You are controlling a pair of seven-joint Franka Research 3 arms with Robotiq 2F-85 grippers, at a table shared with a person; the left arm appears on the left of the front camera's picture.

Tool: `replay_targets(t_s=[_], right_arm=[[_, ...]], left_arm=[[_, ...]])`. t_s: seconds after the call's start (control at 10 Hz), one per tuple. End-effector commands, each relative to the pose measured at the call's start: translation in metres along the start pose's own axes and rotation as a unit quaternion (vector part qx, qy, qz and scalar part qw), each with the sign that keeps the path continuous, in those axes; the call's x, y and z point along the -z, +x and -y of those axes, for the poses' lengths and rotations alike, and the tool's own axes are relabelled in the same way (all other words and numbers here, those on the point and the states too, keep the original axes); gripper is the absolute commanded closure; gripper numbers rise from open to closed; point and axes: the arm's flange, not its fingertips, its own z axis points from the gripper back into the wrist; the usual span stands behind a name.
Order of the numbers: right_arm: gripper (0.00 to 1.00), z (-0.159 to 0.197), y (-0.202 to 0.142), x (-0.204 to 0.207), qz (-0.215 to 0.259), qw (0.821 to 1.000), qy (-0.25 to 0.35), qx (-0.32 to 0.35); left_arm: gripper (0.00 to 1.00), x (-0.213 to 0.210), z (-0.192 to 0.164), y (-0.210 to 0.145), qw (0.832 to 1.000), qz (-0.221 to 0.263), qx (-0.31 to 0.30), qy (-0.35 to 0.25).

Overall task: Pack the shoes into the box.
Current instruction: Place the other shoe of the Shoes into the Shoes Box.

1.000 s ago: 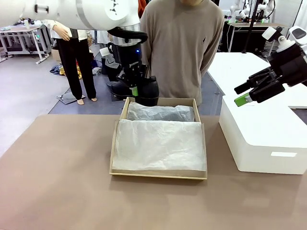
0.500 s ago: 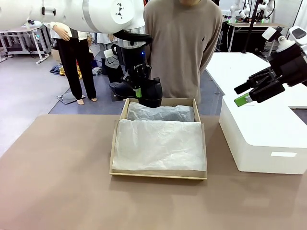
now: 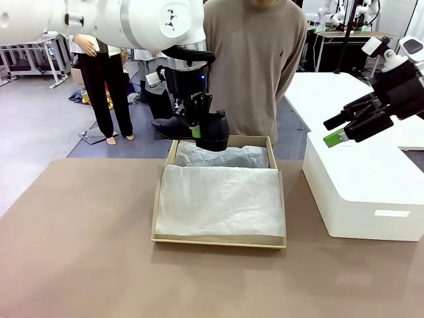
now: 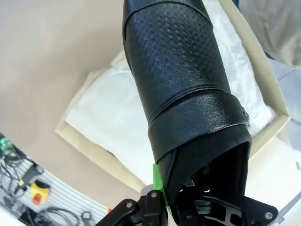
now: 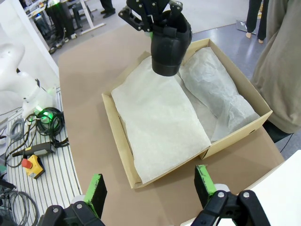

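Inspector: Your left gripper point(image 3: 195, 127) is clenched on one shoe point(image 3: 209, 132), carried above the far left corner of the box point(image 3: 158, 199); your right gripper point(image 3: 330, 131) stands released.
Operator: Next?
Inspector: Lower it onto the tissue point(image 3: 218, 199), I judge.

A brown tabletop point(image 3: 79, 265) carries a big white box point(image 3: 361, 192) at its right. A person point(image 3: 255, 66) in a beige sweater stands at the far edge. A yellow button box point(image 5: 32, 165) lies among cables point(image 5: 44, 117).
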Motion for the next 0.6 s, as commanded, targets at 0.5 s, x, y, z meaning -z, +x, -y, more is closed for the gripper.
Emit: replay_targets(t_s=[0.5], right_arm=[[0.0, 0.003, 0.002, 0.002, 0.018, 1.0, 0.004, -0.01]], left_arm=[[1.0, 0.021, 0.066, -0.077, 0.99, 0.024, -0.142, -0.001]])
